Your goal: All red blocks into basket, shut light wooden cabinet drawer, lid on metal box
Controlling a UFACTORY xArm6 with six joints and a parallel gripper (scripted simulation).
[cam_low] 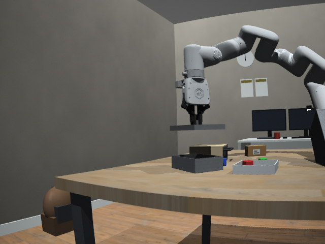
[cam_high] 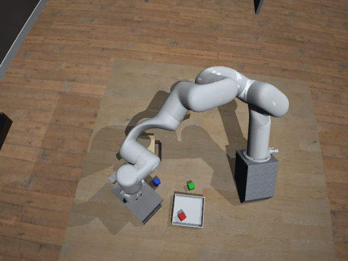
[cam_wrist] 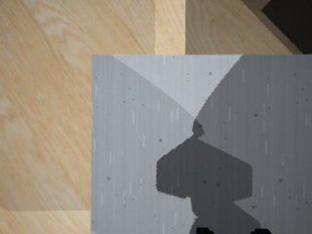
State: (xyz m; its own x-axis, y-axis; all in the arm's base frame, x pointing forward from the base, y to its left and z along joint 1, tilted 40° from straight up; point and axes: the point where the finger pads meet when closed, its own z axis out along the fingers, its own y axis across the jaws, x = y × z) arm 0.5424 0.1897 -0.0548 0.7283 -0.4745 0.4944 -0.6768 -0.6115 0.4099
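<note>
My gripper (cam_low: 196,121) is shut on the flat grey lid (cam_low: 197,127) and holds it level, well above the open metal box (cam_low: 197,162). From above, the lid (cam_high: 138,202) covers the box. The lid fills the lower right of the wrist view (cam_wrist: 202,146). The white basket (cam_high: 188,210) stands to the right of the box and holds one red block (cam_high: 181,216), also seen in the side view (cam_low: 247,162). The light wooden cabinet (cam_low: 208,149) stands behind the box, mostly hidden by my arm from above, with its dark handle (cam_high: 160,150) close to its front.
A blue block (cam_high: 156,181) lies between the metal box and the cabinet. A green block (cam_high: 191,185) lies just behind the basket. A small cardboard box (cam_low: 255,150) stands farther back. My arm's base (cam_high: 257,179) stands to the right of the basket.
</note>
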